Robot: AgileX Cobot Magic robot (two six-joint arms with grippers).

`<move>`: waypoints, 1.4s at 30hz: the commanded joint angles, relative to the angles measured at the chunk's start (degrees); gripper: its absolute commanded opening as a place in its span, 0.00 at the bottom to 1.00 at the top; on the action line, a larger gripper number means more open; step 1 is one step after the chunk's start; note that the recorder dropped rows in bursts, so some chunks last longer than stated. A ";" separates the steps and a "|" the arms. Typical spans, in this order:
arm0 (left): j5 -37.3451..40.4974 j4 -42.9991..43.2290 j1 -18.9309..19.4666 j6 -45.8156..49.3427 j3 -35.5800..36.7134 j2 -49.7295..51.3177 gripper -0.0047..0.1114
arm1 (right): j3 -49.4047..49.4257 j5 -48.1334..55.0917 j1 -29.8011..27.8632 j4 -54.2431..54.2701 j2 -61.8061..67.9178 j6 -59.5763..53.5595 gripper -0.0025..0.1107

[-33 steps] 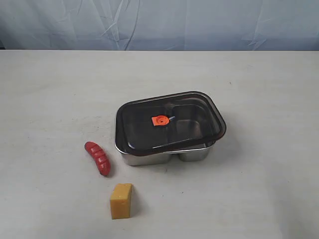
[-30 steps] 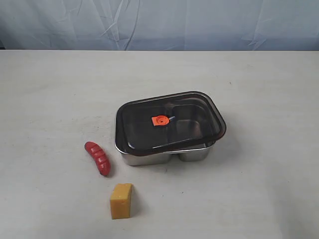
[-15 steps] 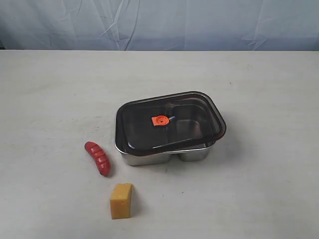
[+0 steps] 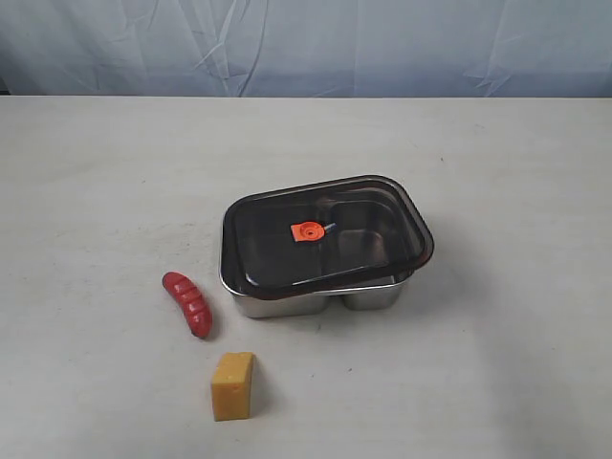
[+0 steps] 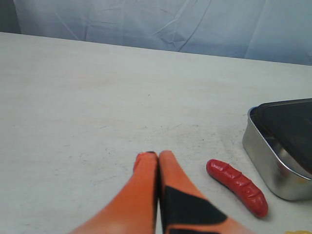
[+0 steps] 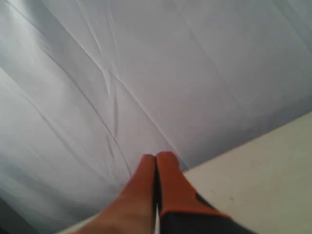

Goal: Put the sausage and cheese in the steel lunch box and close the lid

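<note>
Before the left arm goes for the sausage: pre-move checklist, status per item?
1. Box open for loading: not ok. The lid sits slightly askew on the steel lunch box and covers both compartments.
2. Sausage free to grasp: ok. The sausage lies on the table, apart from box and cheese.
3. Cheese free to grasp: ok. The cheese stands alone, touching nothing.
4. Left gripper ready to pick: not ok. The left gripper is shut and empty, with the sausage well below its tips and off to the right.
5. Right gripper ready for the lid: not ok. The right gripper is shut and empty, and faces the backdrop.
</note>
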 commanded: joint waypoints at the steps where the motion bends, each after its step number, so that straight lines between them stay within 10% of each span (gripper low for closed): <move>1: -0.38 0.20 0.01 -0.15 -0.01 -0.25 0.04 | -17.40 10.41 -0.35 -4.17 22.19 -6.40 0.01; 11: -0.38 0.20 0.01 -0.15 -0.01 -0.25 0.04 | -29.11 16.02 -0.35 0.83 44.98 -18.71 0.02; 18: -0.27 0.20 0.01 -0.15 -0.01 -0.25 0.04 | -29.11 16.53 -0.35 0.83 45.52 -18.98 0.35; 26: -0.45 0.78 0.01 -0.61 1.12 -0.25 0.04 | -29.11 19.01 -0.35 4.68 51.24 -20.11 0.34; 42: -0.88 12.20 0.01 -16.94 3.99 -0.25 0.04 | -29.11 24.07 -0.35 59.70 72.03 -66.09 0.34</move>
